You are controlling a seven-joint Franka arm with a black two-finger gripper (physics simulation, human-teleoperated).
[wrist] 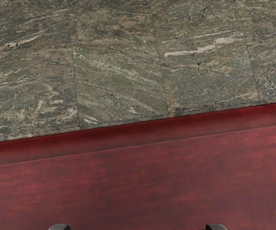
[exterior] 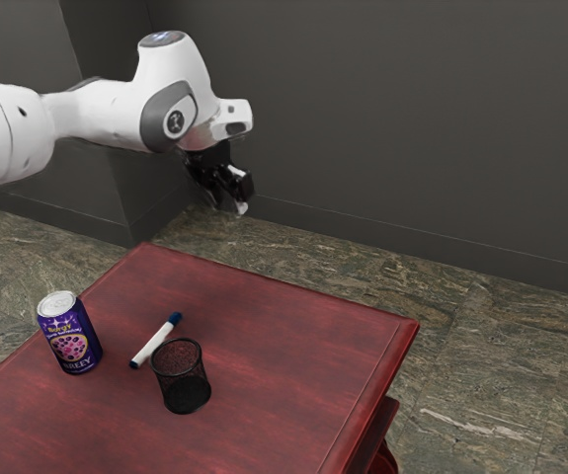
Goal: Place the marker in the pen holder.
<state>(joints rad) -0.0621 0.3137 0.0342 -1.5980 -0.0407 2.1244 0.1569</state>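
Observation:
My gripper (exterior: pixel 230 203) hangs high over the far part of the table in the exterior view, well above and away from the marker. In the wrist view, the two fingertips of the gripper (wrist: pixel 138 227) stand wide apart, with nothing seen between them. A white marker (exterior: pixel 152 346) with dark blue ends lies flat on the tabletop. Close beside it, toward the exterior view's right, the black mesh pen holder (exterior: pixel 184 379) stands upright, and no pen shows inside it.
A purple can (exterior: pixel 69 335) stands upright on the red table (exterior: pixel 293 326), on the marker's other side. Past the table's edge lies the stone floor (exterior: pixel 481 365), with a dark wall (exterior: pixel 412 128) behind.

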